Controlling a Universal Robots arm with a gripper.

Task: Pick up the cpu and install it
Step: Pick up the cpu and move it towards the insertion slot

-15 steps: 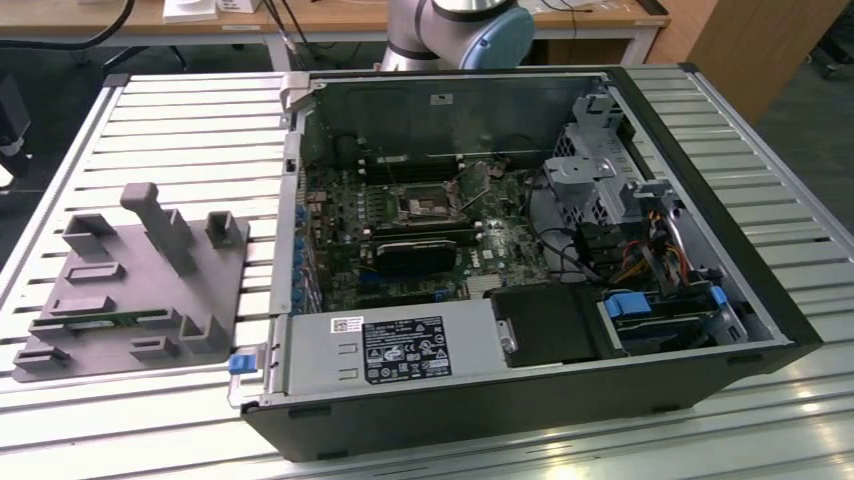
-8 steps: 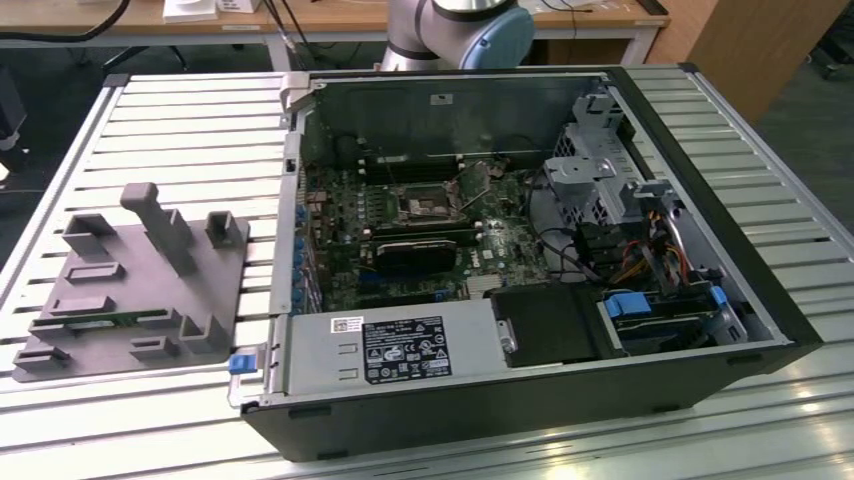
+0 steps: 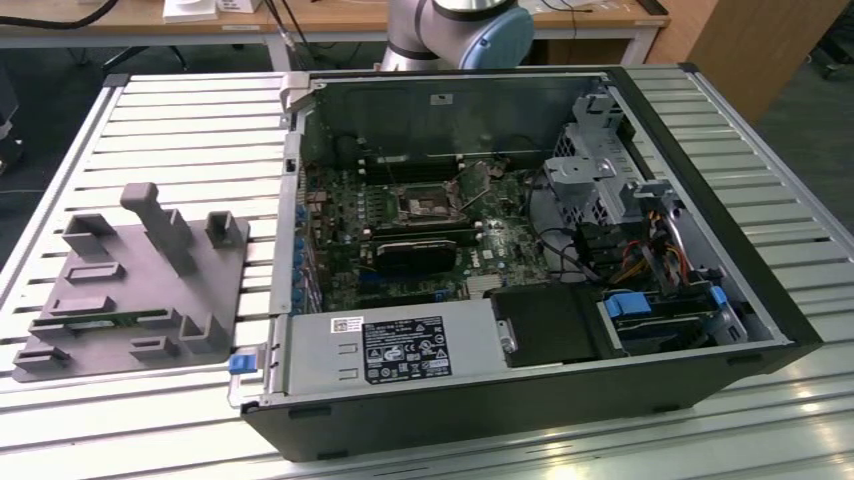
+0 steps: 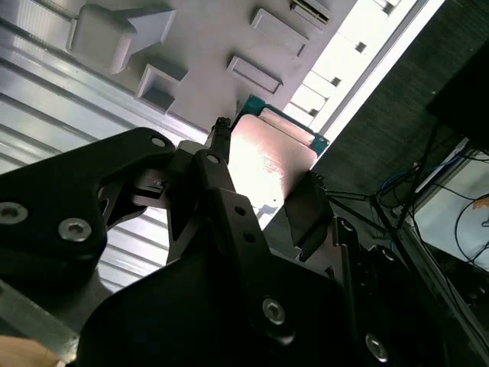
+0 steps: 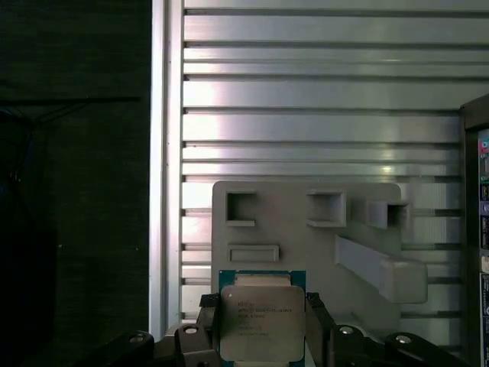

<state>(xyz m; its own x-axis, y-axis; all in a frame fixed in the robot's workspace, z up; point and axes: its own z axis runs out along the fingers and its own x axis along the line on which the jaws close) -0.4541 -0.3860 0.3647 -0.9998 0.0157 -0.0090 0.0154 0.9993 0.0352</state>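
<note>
The cpu [image 5: 261, 321], a flat square chip with a silvery metal top and a thin green edge, sits between my two black fingers [image 5: 208, 325] in both wrist views. My gripper [image 5: 261, 330] is shut on the cpu [image 4: 267, 164], one finger pressing on each opposite edge [image 4: 218, 145]. It hangs well above the grey plastic fixture block [image 5: 306, 237], which lies on the slatted metal table. In the exterior view, that fixture [image 3: 134, 290] lies on the left beside the open computer case. The motherboard socket [image 3: 424, 205] is uncovered inside the case.
The black computer case [image 3: 534, 400] lies on its side on the slatted table [image 3: 187, 130], with the power supply [image 3: 387, 350], drive cage [image 3: 601, 170] and loose cables [image 3: 654, 250] around the motherboard. The arm's base [image 3: 461, 30] stands behind the case. The table edge [image 5: 157, 153] runs past the fixture.
</note>
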